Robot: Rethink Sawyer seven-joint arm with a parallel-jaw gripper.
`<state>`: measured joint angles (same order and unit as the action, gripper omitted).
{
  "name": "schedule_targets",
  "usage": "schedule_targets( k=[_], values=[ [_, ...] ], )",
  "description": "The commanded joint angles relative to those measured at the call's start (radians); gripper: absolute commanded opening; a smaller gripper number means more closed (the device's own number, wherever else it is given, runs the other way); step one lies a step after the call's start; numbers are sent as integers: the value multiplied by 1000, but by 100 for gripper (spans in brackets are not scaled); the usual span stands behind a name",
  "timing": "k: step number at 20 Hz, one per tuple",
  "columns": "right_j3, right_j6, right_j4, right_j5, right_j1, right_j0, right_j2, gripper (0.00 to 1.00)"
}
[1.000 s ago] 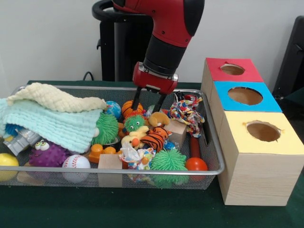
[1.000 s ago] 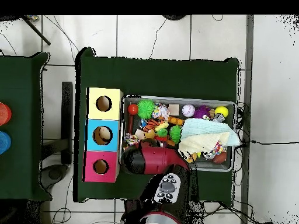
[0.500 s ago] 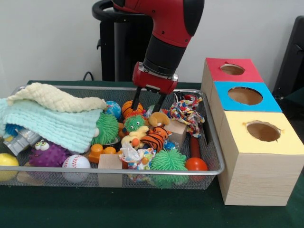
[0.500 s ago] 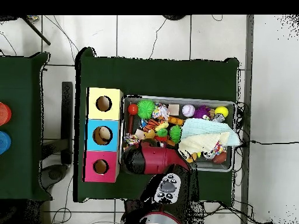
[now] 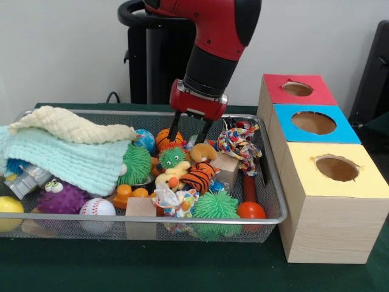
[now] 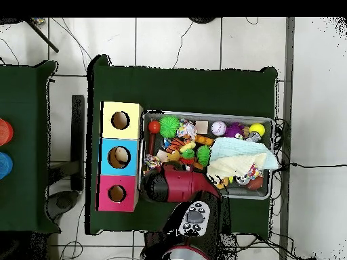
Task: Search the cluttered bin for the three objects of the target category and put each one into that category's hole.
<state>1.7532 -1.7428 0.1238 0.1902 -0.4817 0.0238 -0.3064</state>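
My gripper (image 5: 186, 139) hangs open over the back middle of the wire bin (image 5: 182, 218), its two black fingers spread just above an orange ball (image 5: 164, 137) and a green spiky creature (image 5: 172, 158). Nothing is held between the fingers. Just in front lie a tiger plush (image 5: 198, 177) and a yellow duck (image 5: 174, 174), with a rope toy (image 5: 239, 144) to the right. Three boxes with round holes stand right of the bin: red (image 5: 298, 89), blue (image 5: 313, 123) and yellow (image 5: 337, 168). From overhead, the red arm (image 6: 177, 184) hides the gripper above the bin (image 6: 207, 115).
A cream and mint blanket (image 5: 67, 149) covers the bin's left half. Along the front lie a baseball (image 5: 97, 208), a purple spiky toy (image 5: 61, 198), a yellow ball (image 5: 10, 205), a wooden block (image 5: 141, 208), a green spiky ball (image 5: 216, 205) and a red ball (image 5: 251, 210).
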Motion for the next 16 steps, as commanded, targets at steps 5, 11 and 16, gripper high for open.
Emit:
schedule_targets(
  k=[5,11,16],
  values=[
    [6,-113,-16,-4,4,-97,193,100],
    [20,-98,-9,18,-1,-138,240,100],
    [23,-99,-6,27,-3,-146,253,100]
  ],
)
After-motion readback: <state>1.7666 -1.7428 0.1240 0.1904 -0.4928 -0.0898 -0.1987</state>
